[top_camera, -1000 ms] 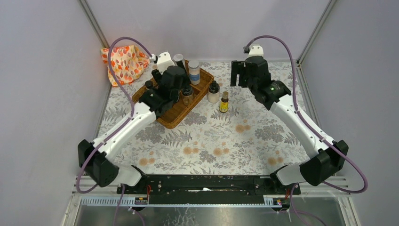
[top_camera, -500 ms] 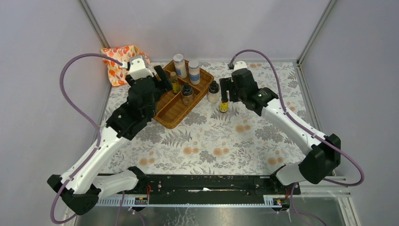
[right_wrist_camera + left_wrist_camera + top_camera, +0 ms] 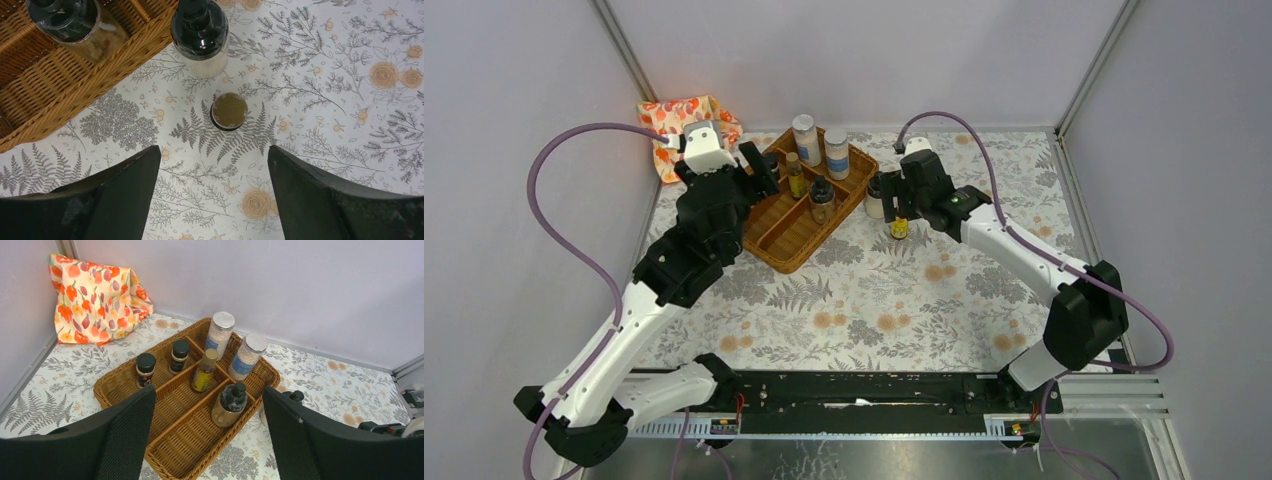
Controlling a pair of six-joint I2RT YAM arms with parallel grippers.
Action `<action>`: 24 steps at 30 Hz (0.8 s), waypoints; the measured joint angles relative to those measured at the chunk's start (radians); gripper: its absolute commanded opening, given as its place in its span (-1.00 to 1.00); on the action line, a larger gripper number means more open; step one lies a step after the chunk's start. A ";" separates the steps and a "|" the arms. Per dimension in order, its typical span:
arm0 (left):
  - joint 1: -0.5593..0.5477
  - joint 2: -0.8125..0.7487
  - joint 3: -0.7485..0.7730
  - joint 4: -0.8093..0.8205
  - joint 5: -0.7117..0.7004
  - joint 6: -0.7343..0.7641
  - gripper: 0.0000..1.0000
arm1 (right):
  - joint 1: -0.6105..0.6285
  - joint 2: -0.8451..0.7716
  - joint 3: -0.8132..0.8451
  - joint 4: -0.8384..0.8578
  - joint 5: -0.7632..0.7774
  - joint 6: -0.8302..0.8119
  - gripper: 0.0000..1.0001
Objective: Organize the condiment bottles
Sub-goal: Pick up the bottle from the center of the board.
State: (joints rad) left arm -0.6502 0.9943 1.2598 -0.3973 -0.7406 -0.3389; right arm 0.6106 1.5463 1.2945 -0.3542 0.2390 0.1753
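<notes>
A fern-printed surface (image 3: pixel 874 290) lay inside pale lilac walls (image 3: pixel 874 60). Six condiment bottles (image 3: pixel 204 372) stood in a wicker tray (image 3: pixel 175 402), two just beside it. Left fingers (image 3: pixel 125 435) and right fingers (image 3: pixel 115 195) were spread wide, empty.

You had soft, even light from above in all 3 views; shadows beside the condiment bottles (image 3: pixel 835 152) were faint and short; the pale walls (image 3: pixel 844 50) were lit evenly; the silver lids (image 3: pixel 223 319) carried a mild sheen. In the 2 wrist views, the fingers (image 3: pixel 120 440) of the left gripper (image 3: pixel 209 390) and those of the right gripper (image 3: pixel 213 150) sat dark and soft-edged close to the lens, while the patterned table cover (image 3: pixel 320 75) was sharp; the wicker tray (image 3: pixel 100 80) showed a crisp weave too.
</notes>
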 measured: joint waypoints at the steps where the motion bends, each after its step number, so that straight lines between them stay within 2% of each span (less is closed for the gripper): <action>1: 0.000 -0.005 -0.001 0.000 0.000 0.003 0.65 | 0.000 0.009 0.000 0.008 -0.003 0.000 0.72; 14: 0.000 -0.058 -0.027 0.001 -0.004 0.066 0.68 | 0.000 0.125 -0.002 0.080 -0.023 0.000 0.72; 24: 0.000 -0.071 -0.051 0.002 -0.007 0.103 0.71 | -0.017 0.154 -0.002 0.116 -0.025 0.002 0.66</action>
State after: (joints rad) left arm -0.6502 0.9234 1.2083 -0.3958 -0.7475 -0.2363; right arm 0.5934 1.7000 1.2922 -0.2382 0.2138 0.1768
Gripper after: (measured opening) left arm 0.850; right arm 0.847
